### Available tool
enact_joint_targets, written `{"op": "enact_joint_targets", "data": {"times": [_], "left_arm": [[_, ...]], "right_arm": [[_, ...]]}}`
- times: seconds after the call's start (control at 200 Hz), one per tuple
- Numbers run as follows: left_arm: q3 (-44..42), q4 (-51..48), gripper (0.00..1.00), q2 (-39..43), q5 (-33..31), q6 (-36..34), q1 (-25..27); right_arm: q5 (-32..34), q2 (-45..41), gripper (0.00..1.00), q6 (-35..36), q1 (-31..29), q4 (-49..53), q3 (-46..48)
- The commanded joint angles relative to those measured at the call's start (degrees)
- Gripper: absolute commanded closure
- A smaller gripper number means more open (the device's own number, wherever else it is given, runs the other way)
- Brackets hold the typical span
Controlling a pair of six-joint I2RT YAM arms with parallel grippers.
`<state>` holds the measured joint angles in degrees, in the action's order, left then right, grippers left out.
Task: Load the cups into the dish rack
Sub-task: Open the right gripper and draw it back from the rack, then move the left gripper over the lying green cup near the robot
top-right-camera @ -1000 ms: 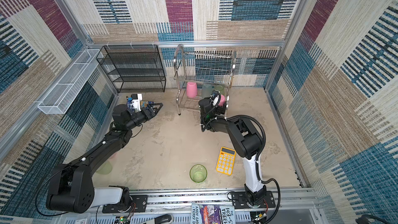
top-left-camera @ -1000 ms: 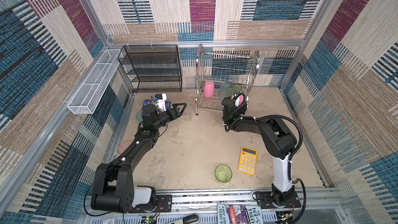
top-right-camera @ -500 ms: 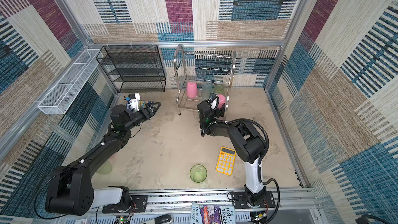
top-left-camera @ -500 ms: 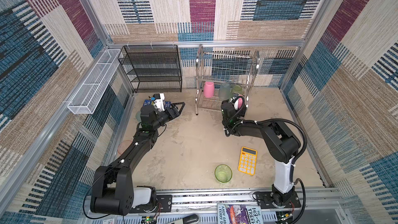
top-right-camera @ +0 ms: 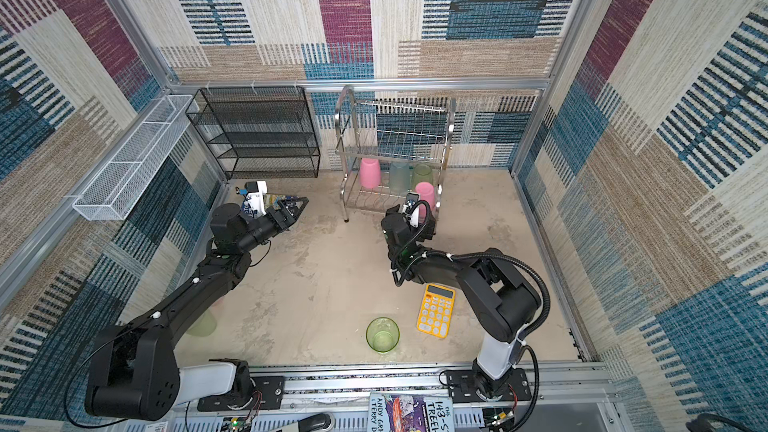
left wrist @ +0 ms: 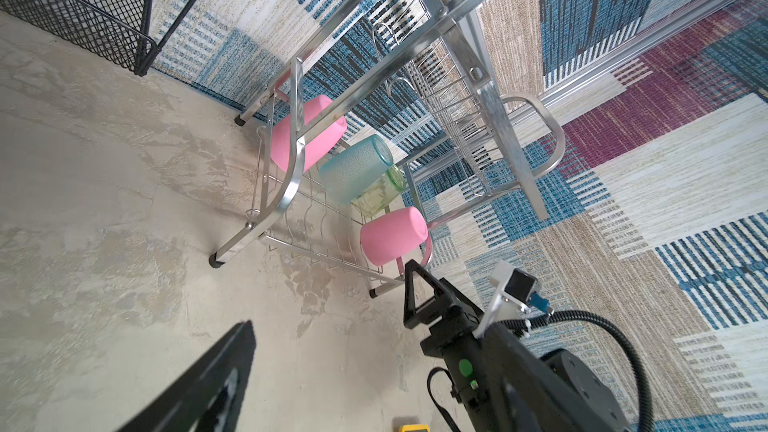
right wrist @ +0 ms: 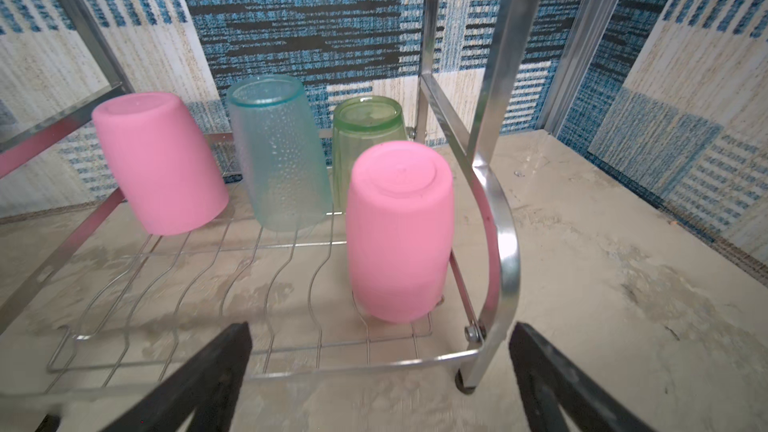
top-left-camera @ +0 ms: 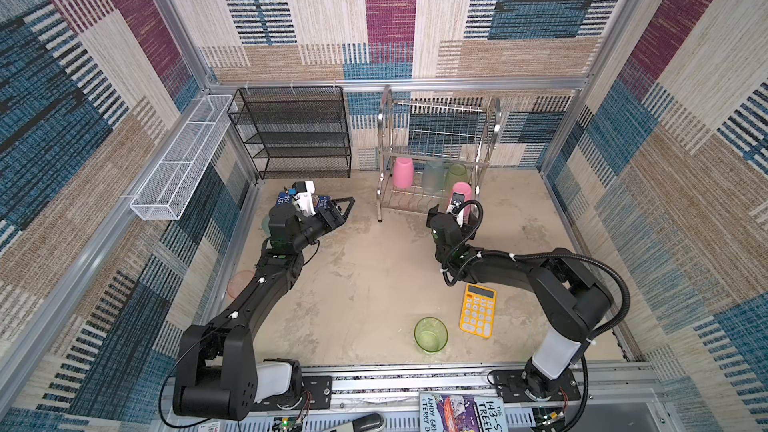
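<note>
Right wrist, pink cup (right wrist: 399, 234) mouth-down on dish rack (right wrist: 505, 251), axis upright, right claw (right wrist: 380, 332) apart, left claw (top-left-camera: 343, 205) apart

Both top views hang high above the near edge of the beige tabletop (top-left-camera: 365, 284), facing steeply down toward the back wall and taking in the whole two-tier shiny silver wire dish rack (top-left-camera: 440, 135). The left wrist view looks from low over the table, rolled askew, across at the rack's end and the black right arm (left wrist: 519, 367). The right wrist view sits close before the rack's lower tier, facing the upturned opaque pink plastic tumbler (right wrist: 399, 230) at its front corner, which all four views share.
</note>
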<state>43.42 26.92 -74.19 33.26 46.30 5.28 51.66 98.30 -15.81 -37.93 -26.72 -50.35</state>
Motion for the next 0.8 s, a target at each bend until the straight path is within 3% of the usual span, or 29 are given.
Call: {"op": "enact_joint_targets", "data": {"times": [0.0, 0.19, 0.326, 0.566, 0.791], "left_arm": [[-0.29, -2.20, 0.11, 1.02, -2.50, -0.13, 0.03], [-0.35, -8.08, 0.12, 2.93, -5.38, -2.23, 0.90], [1.19, -16.87, 0.12, 4.56, -10.84, -6.89, 4.46], [7.12, -34.18, 0.13, 4.99, -26.35, -18.55, 17.61], [13.61, -45.39, 0.15, 3.66, -35.09, -26.41, 28.29]], "right_arm": [[-3.54, -3.84, 0.00, -2.33, -1.14, 1.82, 3.67], [-11.01, -11.62, 0.00, -3.62, -1.97, 4.80, 11.18], [-17.77, -16.03, 0.00, -4.89, -1.97, 6.91, 15.13], [-25.71, -18.78, 0.01, -4.51, -1.29, 8.85, 17.43], [-36.86, -21.66, 0.01, -6.72, 4.38, 9.33, 18.73]]}}
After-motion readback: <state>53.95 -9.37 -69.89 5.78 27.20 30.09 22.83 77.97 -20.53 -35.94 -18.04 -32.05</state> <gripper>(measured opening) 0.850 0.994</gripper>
